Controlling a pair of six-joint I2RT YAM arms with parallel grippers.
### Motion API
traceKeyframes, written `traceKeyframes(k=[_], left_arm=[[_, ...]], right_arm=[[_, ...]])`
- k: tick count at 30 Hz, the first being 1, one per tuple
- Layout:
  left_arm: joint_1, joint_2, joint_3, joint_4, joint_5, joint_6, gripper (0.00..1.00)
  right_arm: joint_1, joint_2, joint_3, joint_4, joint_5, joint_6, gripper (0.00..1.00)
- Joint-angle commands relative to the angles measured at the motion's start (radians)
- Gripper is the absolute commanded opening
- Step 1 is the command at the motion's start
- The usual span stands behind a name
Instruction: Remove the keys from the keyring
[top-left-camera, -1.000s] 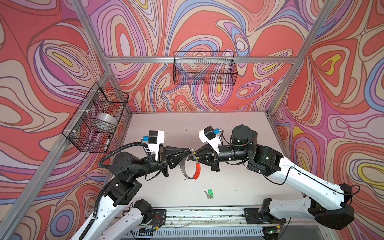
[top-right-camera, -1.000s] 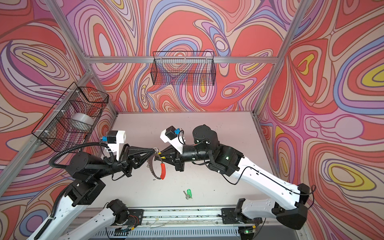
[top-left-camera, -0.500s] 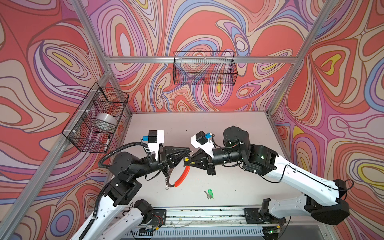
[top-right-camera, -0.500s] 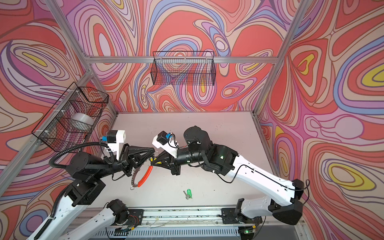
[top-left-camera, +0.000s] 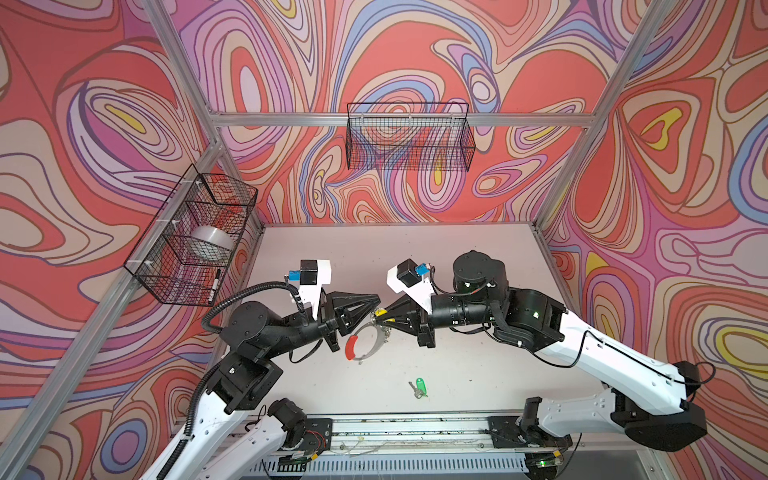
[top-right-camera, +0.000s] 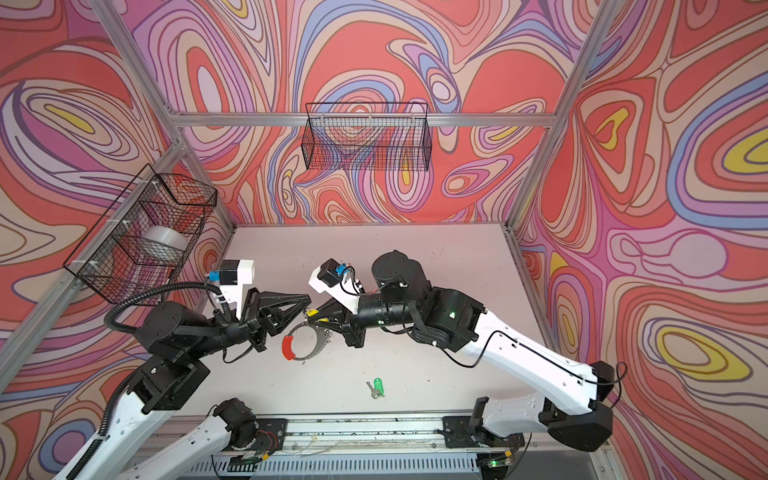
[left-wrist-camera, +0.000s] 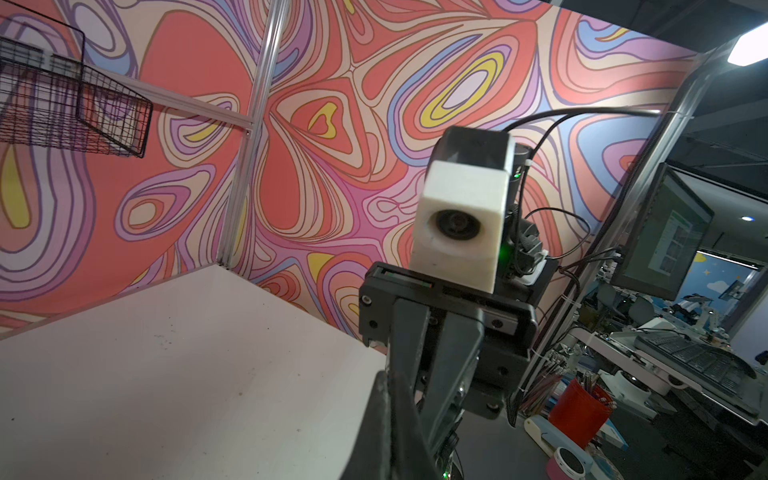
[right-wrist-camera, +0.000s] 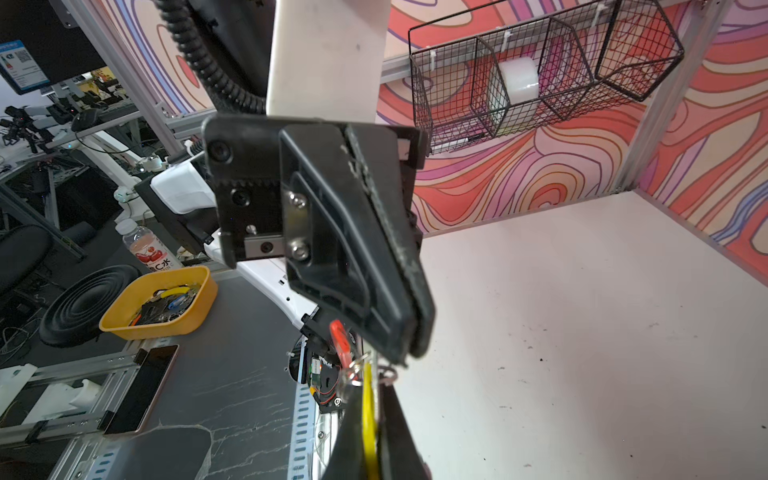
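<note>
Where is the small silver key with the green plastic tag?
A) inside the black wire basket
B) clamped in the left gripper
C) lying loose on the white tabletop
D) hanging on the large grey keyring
C: the green-tagged key lies alone on the white tabletop, clear of the grey keyring.

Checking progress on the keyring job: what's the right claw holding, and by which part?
The right claw pinches the yellow plastic key tag flat between its fingers; the large grey keyring with a red segment hangs below it.
</note>
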Motion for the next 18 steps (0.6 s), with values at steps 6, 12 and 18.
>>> traceKeyframes(k=[6,12,18], left_arm=[[-0.002,-0.065,0.025,-0.167,-0.096,0.092,0.43],[-0.002,-0.091,0.021,-0.209,-0.105,0.117,0.51],[-0.002,-0.089,0.048,-0.263,-0.063,0.15,0.57]], right_arm=[[0.005,-0.022,0.066,-0.101,0.079,-0.024,0.0],[0.006,-0.018,0.092,-0.111,0.108,-0.012,0.0],[0.006,-0.006,0.104,-0.111,0.156,0.016,0.0]])
